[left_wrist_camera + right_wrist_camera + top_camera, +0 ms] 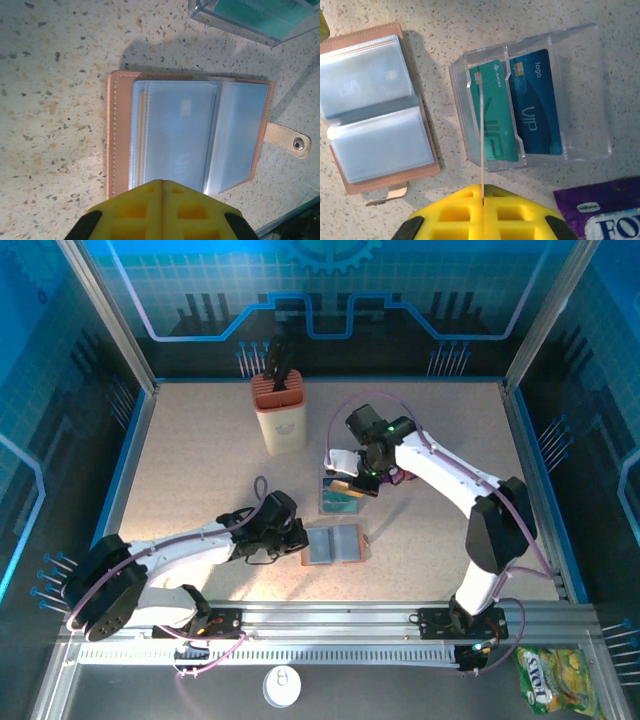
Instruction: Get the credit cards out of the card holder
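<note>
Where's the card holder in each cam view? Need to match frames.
Top external: card holder lies open, centre, toward the near edge.
Left wrist: card holder mid-frame, snap tab at right.
Right wrist: card holder at left edge, snap tab at bottom.
Shared landmark: clear plastic box beside it.

Thin edge-on credit card (482, 131) between right fingers (452, 214), over clear box (580, 85).

The top camera sits high behind the arm bases and looks down on the whole bench (200, 460) from afar. The left wrist camera looks steeply down over the left claw (162, 202), close to the wallet (190, 135) just ahead of it. The right wrist camera looks down over the right claw (482, 210), with the clear box (580, 95) ahead and the wallet ahead-left. All three views share the wallet and the box.
</note>
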You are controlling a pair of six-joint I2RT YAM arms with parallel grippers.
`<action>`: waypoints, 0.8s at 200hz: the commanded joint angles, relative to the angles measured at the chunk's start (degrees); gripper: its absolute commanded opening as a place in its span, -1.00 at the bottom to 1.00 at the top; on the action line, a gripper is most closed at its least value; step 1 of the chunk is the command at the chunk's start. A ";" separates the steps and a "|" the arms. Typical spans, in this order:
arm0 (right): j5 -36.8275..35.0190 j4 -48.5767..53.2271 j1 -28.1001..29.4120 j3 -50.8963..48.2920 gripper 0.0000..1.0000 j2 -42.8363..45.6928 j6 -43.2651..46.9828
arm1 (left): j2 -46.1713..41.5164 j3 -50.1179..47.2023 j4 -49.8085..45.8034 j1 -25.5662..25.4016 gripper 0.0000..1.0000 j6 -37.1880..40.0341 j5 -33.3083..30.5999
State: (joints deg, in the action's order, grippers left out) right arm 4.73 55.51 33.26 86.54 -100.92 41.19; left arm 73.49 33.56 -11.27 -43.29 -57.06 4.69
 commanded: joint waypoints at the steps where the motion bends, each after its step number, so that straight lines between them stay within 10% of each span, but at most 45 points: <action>1: 2.60 7.96 -1.98 6.26 -1.00 -4.23 6.65 | -1.98 -0.85 -2.48 -0.07 -0.91 -0.34 -1.35; 160: 12.29 23.81 -8.65 43.43 -1.00 -31.73 12.19 | -7.93 -2.47 -4.59 0.35 -0.90 -3.19 -3.36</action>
State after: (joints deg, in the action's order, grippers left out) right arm 14.52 74.98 25.19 126.45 -129.84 51.83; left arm 66.78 31.97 -14.57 -43.29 -59.16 2.48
